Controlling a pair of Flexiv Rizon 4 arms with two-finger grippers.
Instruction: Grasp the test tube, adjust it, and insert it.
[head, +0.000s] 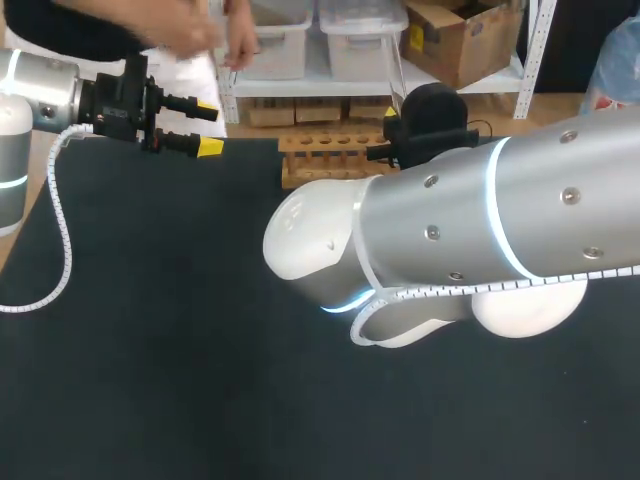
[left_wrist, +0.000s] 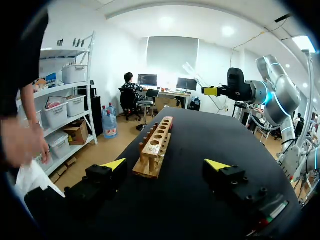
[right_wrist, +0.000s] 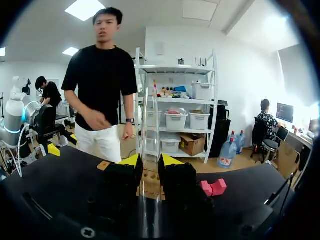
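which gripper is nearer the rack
Right. The right gripper is just above the rack, holding the tube; the left gripper sits open off to its side, apart.

The table is plain matte black; the rack is pale honey-coloured wood with darker round holes; the test tube is clear, colourless glass; the left gripper is black with bright yellow fingertips, and the right gripper shows the same black body and yellow tips; the right arm is silver-grey with a white rounded joint and a glowing pale cyan ring; the left arm is silver and white too, with a thin cyan band; its coiled cable is white; a small block is pinkish red
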